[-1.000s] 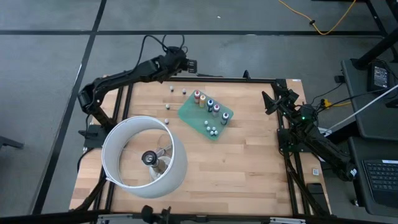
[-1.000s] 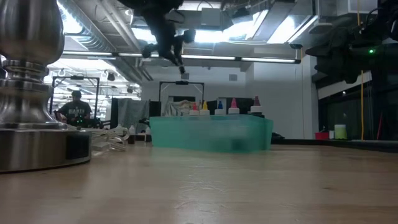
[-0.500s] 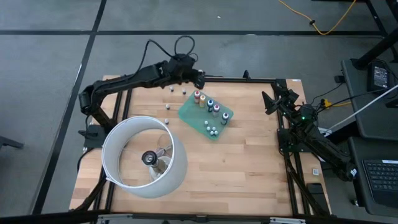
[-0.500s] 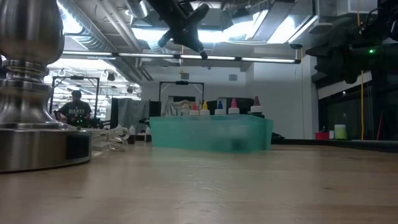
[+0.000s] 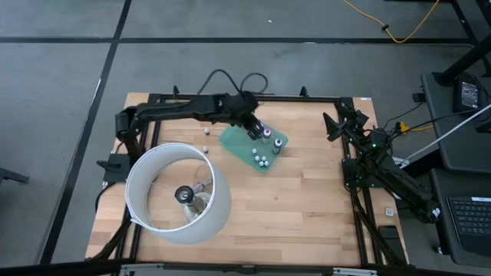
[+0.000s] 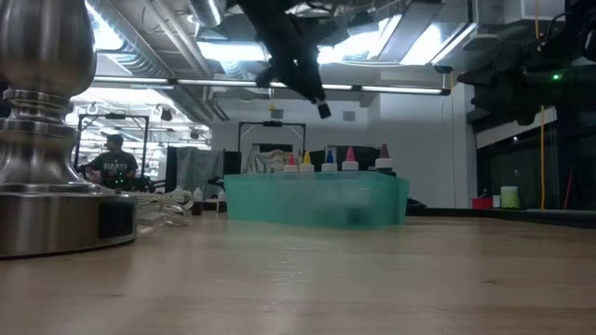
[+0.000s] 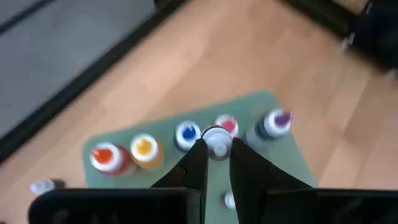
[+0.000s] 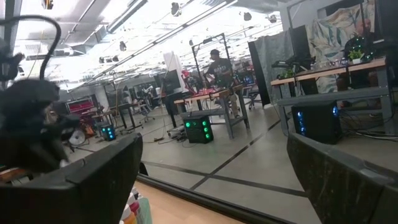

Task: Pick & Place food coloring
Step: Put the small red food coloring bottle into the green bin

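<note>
Wooden boards make up the tabletop, with a big white lamp ring sitting at one corner. The left claw hangs in the air over a green mat. Its two fingers are pinched on a small pale bottle. Right under the claw stand four more little bottles in a row on the mat: red, yellow, blue and purple. A pink one peeks out just behind the held bottle. A bit farther from the claw, a few pale bottles stand on the mat, and four more stand loose on the wood. The held bottle is tiny, so it could slip out. If the claw comes down crooked, it could knock over the bottles below. The right claw waits far off at the tabletop's edge, fingers spread apart.
</note>
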Robot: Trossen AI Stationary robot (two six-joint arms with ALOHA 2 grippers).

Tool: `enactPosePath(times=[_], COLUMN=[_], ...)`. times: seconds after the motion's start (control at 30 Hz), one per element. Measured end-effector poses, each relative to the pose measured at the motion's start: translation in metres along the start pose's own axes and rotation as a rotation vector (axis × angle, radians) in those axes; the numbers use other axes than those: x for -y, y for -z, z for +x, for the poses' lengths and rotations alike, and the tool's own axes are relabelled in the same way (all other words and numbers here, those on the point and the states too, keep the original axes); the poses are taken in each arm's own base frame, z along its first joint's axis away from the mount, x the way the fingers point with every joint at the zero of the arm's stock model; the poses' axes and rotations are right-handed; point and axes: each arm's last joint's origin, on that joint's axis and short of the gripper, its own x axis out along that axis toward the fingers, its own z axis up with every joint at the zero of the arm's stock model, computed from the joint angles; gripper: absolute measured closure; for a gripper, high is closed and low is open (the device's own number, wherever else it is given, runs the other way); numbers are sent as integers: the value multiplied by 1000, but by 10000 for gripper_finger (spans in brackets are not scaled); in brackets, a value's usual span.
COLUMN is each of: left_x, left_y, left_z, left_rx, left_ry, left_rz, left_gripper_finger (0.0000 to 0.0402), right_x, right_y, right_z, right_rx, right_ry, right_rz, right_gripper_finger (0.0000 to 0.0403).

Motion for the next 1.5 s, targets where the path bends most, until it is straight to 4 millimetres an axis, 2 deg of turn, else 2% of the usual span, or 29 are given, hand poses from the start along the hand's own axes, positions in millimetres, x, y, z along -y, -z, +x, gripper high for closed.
enactPosePath(times=[0.2, 0.57, 0.97, 1.5], left_x=[21, 58, 58, 60], left_y=[11, 47, 67, 73], left_z=[20, 47, 87, 107], left_rx=[-106, -231, -320, -311], left_ry=[3, 27, -12, 2], left_rz=[63, 144, 213, 234], left_gripper_finger=[362, 362, 362, 362], right_x=[0, 0, 0, 0], right_y=[0, 0, 0, 0], right_z=[0, 0, 0, 0], right_rx=[-1, -1, -1, -1], right_ry=[0, 1, 0, 0], right_rz=[0, 0, 0, 0], right_gripper_finger=[4, 4, 4, 4])
